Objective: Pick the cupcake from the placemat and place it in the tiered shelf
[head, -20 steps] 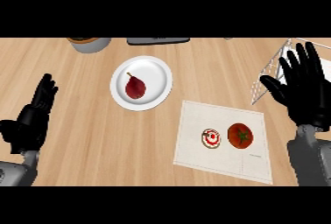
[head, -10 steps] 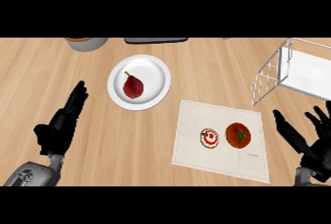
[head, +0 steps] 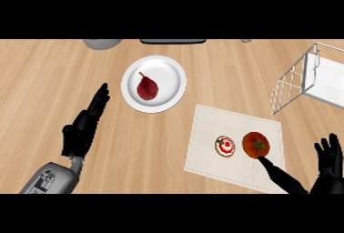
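Cupcake (head: 225, 146): on placemat (head: 208, 136), just left of tomato (head: 256, 144), untouched. Right hand (head: 329, 159): fingers open, thumb reaching to tomato's near side. Left hand (head: 84, 125): open, idle on table (head: 40, 91). Tiered shelf (head: 306, 77): far right. Advice: approach left of tomato, close around cupcake only.
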Controlling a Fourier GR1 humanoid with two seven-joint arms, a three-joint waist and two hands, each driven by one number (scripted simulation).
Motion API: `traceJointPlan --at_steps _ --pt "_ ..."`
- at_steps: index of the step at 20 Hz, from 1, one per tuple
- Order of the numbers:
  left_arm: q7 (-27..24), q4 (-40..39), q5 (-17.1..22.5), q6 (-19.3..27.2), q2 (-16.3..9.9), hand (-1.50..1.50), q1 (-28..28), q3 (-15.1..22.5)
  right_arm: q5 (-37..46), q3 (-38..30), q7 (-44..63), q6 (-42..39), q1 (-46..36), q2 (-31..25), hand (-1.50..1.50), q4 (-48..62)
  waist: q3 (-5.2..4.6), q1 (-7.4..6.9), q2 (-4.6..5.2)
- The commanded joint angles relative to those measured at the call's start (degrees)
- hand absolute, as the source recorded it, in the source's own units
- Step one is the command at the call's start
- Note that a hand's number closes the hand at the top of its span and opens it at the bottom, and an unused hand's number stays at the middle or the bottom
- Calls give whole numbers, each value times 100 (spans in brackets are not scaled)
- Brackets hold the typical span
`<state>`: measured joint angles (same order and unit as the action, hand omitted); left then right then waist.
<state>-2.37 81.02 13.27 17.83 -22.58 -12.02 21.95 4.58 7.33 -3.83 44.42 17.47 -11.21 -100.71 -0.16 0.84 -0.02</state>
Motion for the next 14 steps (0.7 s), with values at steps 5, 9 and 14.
traceJointPlan --at_steps 5,9,14 --pt "17 21 -73 -97 113 0 -11 -29 1796 655 3222 -384 1 -1069 -150 -1212 -15 -142 15" --pt "-58 -108 -182 -84 170 0 -88 11 2256 1056 4324 -1437 198 -1666 -150 -1863 -32 -100 15" --pt "186 -29 -160 -195 115 0 -251 -12 2769 1380 6198 -2703 -566 -1998 -150 -2091 -28 -238 28"
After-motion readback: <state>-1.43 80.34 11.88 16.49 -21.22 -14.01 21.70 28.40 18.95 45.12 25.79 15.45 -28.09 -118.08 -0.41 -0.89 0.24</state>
